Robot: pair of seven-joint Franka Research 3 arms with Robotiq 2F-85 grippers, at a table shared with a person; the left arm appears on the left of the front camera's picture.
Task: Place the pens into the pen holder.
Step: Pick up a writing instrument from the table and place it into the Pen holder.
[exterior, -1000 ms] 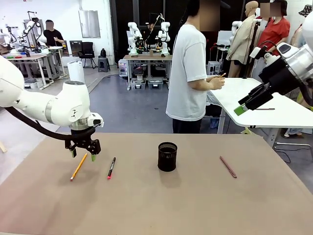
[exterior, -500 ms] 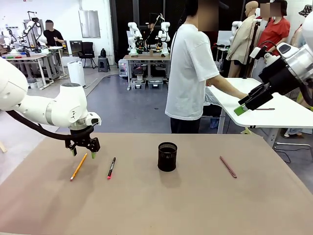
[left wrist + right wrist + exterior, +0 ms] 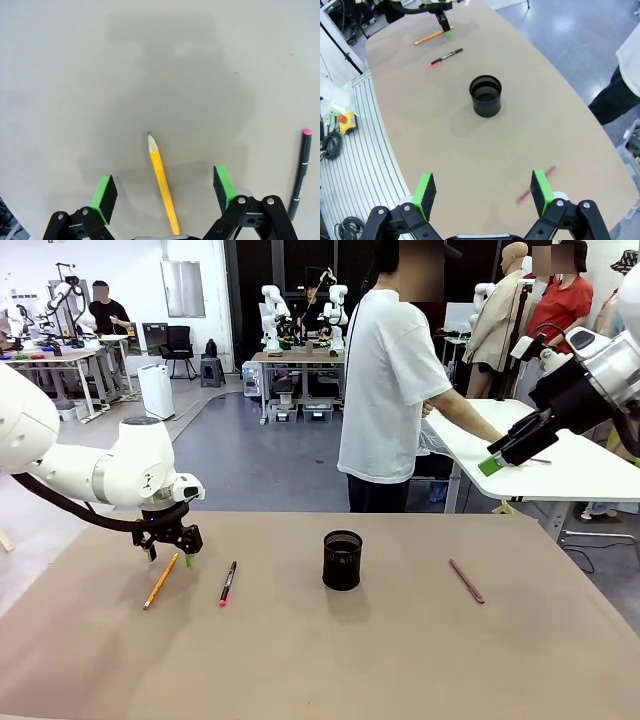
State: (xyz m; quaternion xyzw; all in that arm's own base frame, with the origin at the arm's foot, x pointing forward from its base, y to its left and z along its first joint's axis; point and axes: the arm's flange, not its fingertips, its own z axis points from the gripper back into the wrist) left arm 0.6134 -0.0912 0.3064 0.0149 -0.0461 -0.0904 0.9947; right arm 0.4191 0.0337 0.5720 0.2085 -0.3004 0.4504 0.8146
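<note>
A yellow-orange pen (image 3: 160, 581) lies on the brown table at the left; my left gripper (image 3: 167, 554) hangs open just over its far end, and in the left wrist view the same yellow pen (image 3: 162, 182) runs between the green pads (image 3: 105, 192). A black pen with red ends (image 3: 228, 582) (image 3: 300, 173) lies beside it. The black mesh pen holder (image 3: 342, 560) (image 3: 485, 95) stands upright mid-table. The maroon pen (image 3: 466, 580) (image 3: 535, 185) lies to the right. My right gripper (image 3: 497, 461) (image 3: 482, 196) is raised high at the right, open and empty.
A person in a white shirt (image 3: 392, 390) stands beyond the far edge, reaching toward a white table (image 3: 560, 465) behind my right arm. The brown table (image 3: 330, 660) has bare room in front of the pens and holder.
My left gripper has shifted slightly left and away along the yellow pen. The person has stretched an arm out to the white table. My right arm has not moved.
</note>
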